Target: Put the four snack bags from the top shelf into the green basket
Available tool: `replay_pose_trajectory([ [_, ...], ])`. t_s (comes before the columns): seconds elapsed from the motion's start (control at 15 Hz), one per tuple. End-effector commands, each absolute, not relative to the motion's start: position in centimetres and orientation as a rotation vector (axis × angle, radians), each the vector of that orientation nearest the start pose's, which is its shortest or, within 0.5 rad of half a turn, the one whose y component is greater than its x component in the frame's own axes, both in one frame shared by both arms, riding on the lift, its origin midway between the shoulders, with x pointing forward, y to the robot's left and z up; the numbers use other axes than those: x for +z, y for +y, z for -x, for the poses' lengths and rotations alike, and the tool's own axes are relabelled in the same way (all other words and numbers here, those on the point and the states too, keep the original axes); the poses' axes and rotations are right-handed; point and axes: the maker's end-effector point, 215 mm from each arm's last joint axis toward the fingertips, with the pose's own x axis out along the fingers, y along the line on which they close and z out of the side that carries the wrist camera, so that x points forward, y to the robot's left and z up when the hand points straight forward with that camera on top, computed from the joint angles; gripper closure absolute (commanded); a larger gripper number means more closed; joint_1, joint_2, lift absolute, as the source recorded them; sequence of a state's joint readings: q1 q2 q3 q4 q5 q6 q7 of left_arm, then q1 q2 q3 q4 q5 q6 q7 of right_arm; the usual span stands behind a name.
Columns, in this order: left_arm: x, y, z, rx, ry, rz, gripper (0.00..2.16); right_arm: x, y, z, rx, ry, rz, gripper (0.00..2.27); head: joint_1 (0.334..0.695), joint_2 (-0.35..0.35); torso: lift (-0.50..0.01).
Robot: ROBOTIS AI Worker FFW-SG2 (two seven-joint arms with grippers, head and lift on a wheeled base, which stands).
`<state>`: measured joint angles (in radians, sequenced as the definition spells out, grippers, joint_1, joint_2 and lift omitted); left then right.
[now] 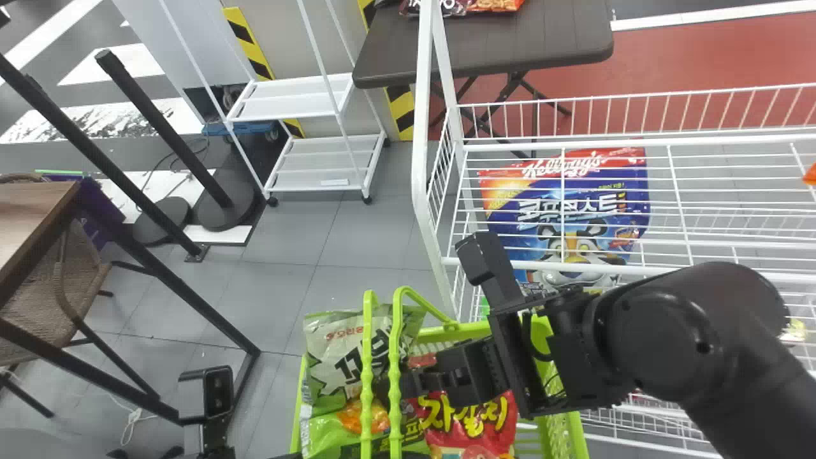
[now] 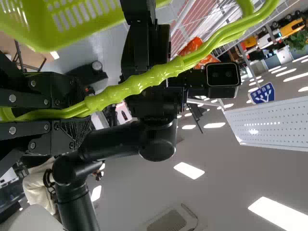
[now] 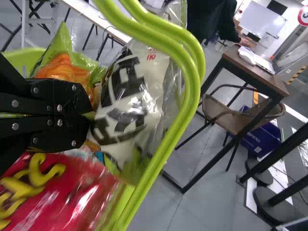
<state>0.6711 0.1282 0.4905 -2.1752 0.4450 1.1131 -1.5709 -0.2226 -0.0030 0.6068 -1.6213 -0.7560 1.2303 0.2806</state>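
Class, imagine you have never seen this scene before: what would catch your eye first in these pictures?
First, the lime-green basket at the bottom centre of the head view, with red, green and white snack bags inside. Next, the black right arm to its right, its gripper among those bags. Then the blue-and-red bag with a cartoon tiger, behind bars of the white wire rack.

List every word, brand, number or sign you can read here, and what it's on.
"Kellogg's": blue-and-red plastic bag behind white shelf wires; its Korean print is crossed by wires.
"자갈치": red plastic snack bag with yellow letters.
Not fully readable: the white-and-green plastic bag, partly covered by green handles; the blue shield-shaped sign; the round red-rimmed sign, cut off.
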Motion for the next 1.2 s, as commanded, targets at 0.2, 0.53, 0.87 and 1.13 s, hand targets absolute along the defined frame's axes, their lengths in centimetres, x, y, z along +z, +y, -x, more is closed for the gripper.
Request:
replay_pose_trajectory([
  [0.2,-34.9,18.5,-18.9,-1.159,0.632,0.967,2.15,-44.6,16.1,-24.8,1.281,1.350,-0.266,0.00,0.695,0.350,0.000],
  [0.53,-35.0,18.9,-18.9,-1.155,0.638,0.963,2.15,-38.6,13.0,-27.2,1.292,1.190,-0.369,0.05,0.695,0.350,0.000],
  [0.87,-35.2,19.1,-19.0,-1.154,0.641,0.964,2.15,-37.0,-4.5,-38.7,0.826,0.922,-0.248,0.04,0.695,0.350,0.000],
  [1.13,-35.2,19.2,-19.1,-1.153,0.641,0.966,2.15,-41.3,-17.7,-45.9,0.403,0.893,-0.169,0.04,0.695,0.201,0.000],
])
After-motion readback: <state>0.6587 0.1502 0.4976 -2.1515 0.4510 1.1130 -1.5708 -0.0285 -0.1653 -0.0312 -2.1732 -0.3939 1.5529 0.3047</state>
